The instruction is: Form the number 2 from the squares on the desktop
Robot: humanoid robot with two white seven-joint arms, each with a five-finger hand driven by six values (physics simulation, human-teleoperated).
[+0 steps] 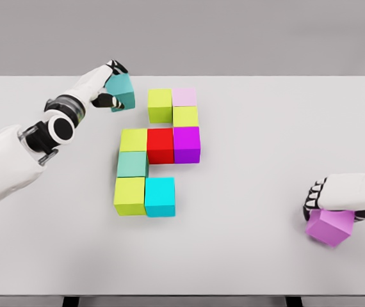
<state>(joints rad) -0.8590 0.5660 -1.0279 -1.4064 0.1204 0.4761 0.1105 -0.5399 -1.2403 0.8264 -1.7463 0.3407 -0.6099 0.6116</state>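
Observation:
Several coloured cubes stand joined on the white table (253, 109): a lime cube (160, 104) and a pale pink cube (184, 97) on top, a lime cube (186, 117) under the pink one, then a row of lime (133, 139), red (160, 145) and magenta (187, 144). Below come a sea-green cube (132, 164), a lime cube (129, 195) and a cyan cube (160, 196). My left hand (109, 86) is shut on a teal cube (122, 91), held left of the top lime cube. My right hand (326, 198) is shut on a violet cube (330, 227), tilted, at the right.

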